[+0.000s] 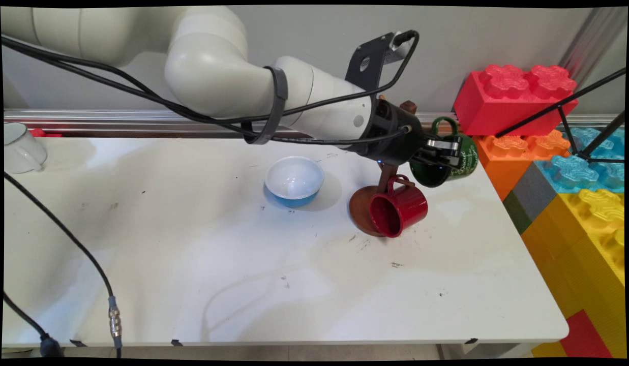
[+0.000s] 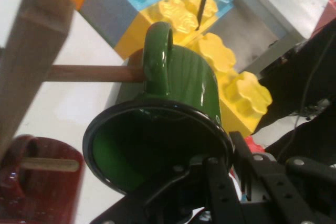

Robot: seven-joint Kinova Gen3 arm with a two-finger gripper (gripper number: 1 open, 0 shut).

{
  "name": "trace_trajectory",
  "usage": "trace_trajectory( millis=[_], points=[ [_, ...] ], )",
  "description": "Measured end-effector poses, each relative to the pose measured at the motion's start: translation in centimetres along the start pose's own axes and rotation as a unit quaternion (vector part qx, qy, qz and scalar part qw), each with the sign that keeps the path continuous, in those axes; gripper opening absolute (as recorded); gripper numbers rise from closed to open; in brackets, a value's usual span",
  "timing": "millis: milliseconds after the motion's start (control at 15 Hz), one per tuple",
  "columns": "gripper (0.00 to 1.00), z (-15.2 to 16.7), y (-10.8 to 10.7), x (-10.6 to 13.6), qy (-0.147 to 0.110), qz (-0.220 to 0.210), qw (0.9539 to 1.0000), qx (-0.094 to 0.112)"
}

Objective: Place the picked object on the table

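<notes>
My gripper [image 1: 443,152] is shut on the rim of a green mug [image 1: 449,165], with one finger inside the mug and one outside. In the hand view the green mug [image 2: 173,129] lies on its side in my gripper [image 2: 210,169], and its handle [image 2: 157,51] is threaded over a wooden peg [image 2: 89,73] of a brown mug stand [image 1: 362,213]. A red mug [image 1: 398,208] hangs from a lower peg of the same stand, mouth towards the camera. The red mug [image 2: 37,182] shows at the lower left of the hand view, beside the stand's post [image 2: 31,51].
A blue bowl [image 1: 294,182] with a white inside sits left of the stand. A white mug [image 1: 19,147] stands at the far left edge. Big toy bricks, red [image 1: 512,96], orange [image 1: 517,152] and yellow [image 1: 583,239], are stacked past the table's right edge. Black cables [image 1: 90,259] hang at the left.
</notes>
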Motion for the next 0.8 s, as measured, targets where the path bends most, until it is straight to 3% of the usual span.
trace_trajectory(
  millis=[467, 800],
  points=[
    [0.0, -1.4, 2.2, -1.1, -0.024, -0.006, 0.9986, -0.047],
    [0.0, -2.7, 2.1, -1.5, -0.041, 0.005, 0.9978, -0.052]
  ],
)
